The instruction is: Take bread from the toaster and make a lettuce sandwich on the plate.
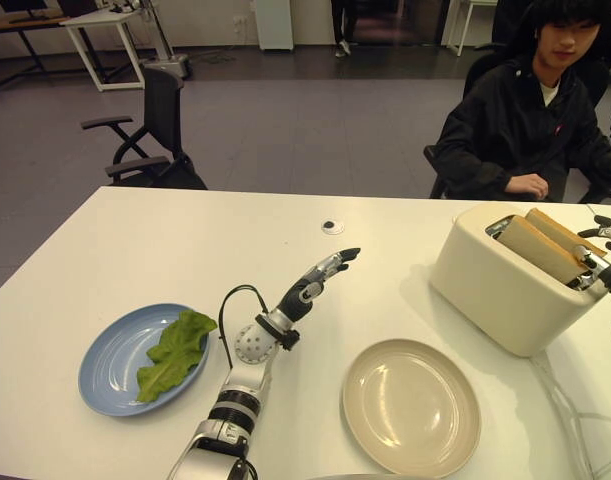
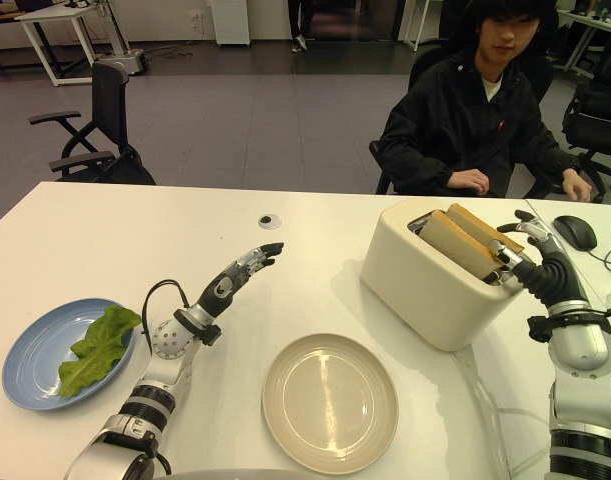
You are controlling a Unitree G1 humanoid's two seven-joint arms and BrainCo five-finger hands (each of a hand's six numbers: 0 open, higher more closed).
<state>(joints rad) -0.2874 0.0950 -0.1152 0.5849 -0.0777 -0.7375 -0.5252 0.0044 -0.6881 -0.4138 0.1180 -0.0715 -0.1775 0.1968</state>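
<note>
- Black-and-silver right hand (image 2: pixel 538 262) holds its fingers open at the end of the bread (image 2: pixel 455 240), two slices standing in the cream toaster (image 2: pixel 425 290).
- The toaster sits at 2 o'clock from the cream plate (image 2: pixel 330 402).
- Left hand (image 2: pixel 233 276), fingers stretched straight and holding nothing, hovers at 10 o'clock from that plate.
- Lettuce (image 2: pixel 97 348) lies on the blue plate (image 2: pixel 25 365) at 9 o'clock, on the white table (image 2: pixel 315 260).
</note>
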